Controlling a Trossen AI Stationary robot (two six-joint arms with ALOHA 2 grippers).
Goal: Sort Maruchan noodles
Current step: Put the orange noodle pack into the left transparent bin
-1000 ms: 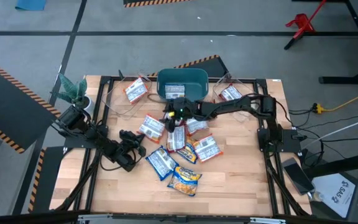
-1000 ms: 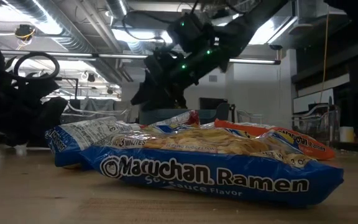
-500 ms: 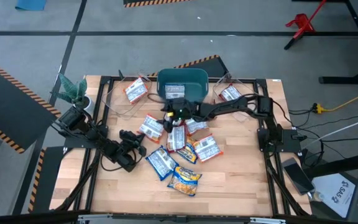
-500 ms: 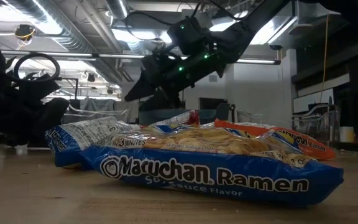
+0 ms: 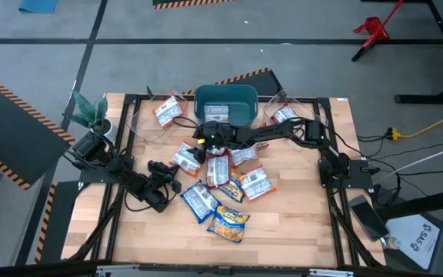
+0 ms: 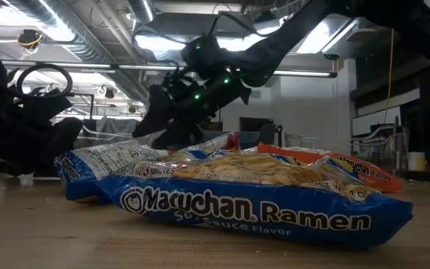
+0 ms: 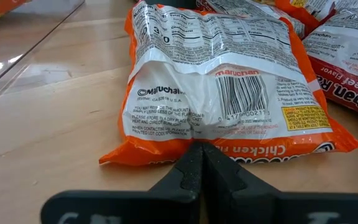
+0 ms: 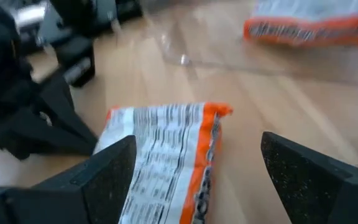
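Several Maruchan noodle packets lie in a loose pile mid-table: an orange one point(image 5: 186, 158), a red one point(image 5: 218, 169), a blue one point(image 5: 201, 201) and a yellow one point(image 5: 229, 223). My right gripper point(image 5: 204, 145) hangs open a little above the orange packet point(image 8: 166, 155), one finger on either side and clear of it. My left gripper point(image 7: 197, 152) is shut and low over the table, its tips at that packet's edge point(image 7: 185, 146). The packet lies flat, printed back up. My left gripper's shut fingertips point(image 7: 199, 155) come nearly level from the table's left side. They end right at the seam edge point(image 7: 166, 152) of the orange packet, which lies flat on the wood. I cannot tell whether they touch it.
A teal bin point(image 5: 241, 96) at the far edge holds one packet point(image 5: 216, 113). Clear containers at its left and right hold an orange packet point(image 5: 168, 112) point(image 5: 284, 115) and a red one, in that order. A blue packet point(image 6: 252, 202) fills the front of the low view. Bare wood lies near the front edge.
My right gripper has reached toward the table's left edge and sunk, from in front of the teal bin to just over the orange packet. The left arm and the packets have stayed where they were.
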